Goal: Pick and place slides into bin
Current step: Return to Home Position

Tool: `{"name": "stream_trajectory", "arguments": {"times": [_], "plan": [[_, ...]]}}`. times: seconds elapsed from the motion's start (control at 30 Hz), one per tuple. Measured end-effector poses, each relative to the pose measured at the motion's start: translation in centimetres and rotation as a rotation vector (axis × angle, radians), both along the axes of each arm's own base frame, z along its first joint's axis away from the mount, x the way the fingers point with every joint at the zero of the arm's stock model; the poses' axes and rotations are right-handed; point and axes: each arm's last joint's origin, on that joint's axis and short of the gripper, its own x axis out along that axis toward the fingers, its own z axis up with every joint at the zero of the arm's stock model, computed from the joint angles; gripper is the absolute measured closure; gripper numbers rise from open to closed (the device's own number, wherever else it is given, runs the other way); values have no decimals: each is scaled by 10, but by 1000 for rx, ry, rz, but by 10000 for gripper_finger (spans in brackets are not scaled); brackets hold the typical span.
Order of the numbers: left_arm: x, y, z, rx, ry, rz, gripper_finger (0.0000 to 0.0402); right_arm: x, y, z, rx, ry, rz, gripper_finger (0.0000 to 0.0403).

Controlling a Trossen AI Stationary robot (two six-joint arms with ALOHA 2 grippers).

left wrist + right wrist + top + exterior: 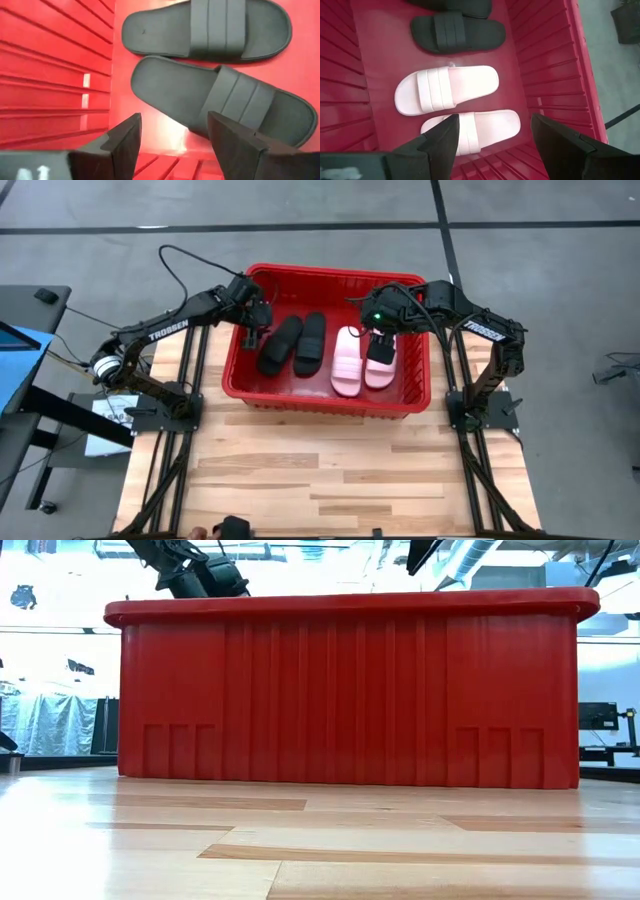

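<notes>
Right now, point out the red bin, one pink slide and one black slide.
red bin (350, 690), low view, front wall.
pink slide (436, 90), right wrist view, strap.
black slide (239, 95), left wrist view, strap.

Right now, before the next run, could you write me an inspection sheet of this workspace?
Surface: wooden table, red bin at its far end.
Job's things: the bin holds two black slides and two pink slides, all on its floor.
Clutter: one small dark object at the table's near edge.
End effectors: left end effector open above the black slides; right end effector open above the pink slides.
Cables: black cable loops off the left arm.
Surroundings: grey floor; dark desk at the left.
</notes>
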Motion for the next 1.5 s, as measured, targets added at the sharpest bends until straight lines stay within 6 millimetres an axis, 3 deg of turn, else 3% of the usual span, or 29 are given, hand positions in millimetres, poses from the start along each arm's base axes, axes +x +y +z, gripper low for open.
{"name": "stream_trajectory", "arguments": {"times": [0.3, 0.43, 0.53, 0.7, 0.87, 1.0, 1.1, 1.27, 1.5], "plan": [[-1, -1, 8, -37, -18, 95, 185, 0, 0, 0, -2, 0, -1, 163], [-1, -2, 44, -36, -87, 156, 185, 0, 0, 0, -4, -3, -2, 163], [-7, -7, 85, -36, -242, 202, 185, 1, 0, 2, -6, -35, -15, 163], [-43, -31, 144, -82, -607, 208, 185, -7, 10, 24, -6, -224, 23, 163], [-85, -72, 167, -35, -818, 233, 185, -33, 34, 55, -19, -509, 109, 163], [-115, -103, 162, -44, -965, 253, 185, -67, 53, 66, -12, -721, 179, 163], [-130, -121, 146, -69, -1065, 256, 185, -90, 63, 58, 11, -863, 225, 163], [-147, -140, 110, -127, -1249, 298, 185, -127, 71, 35, 79, -1113, 261, 163], [-165, -160, 59, -220, -1311, 291, 185, -170, 81, -14, 205, -1295, 365, 163]]}}
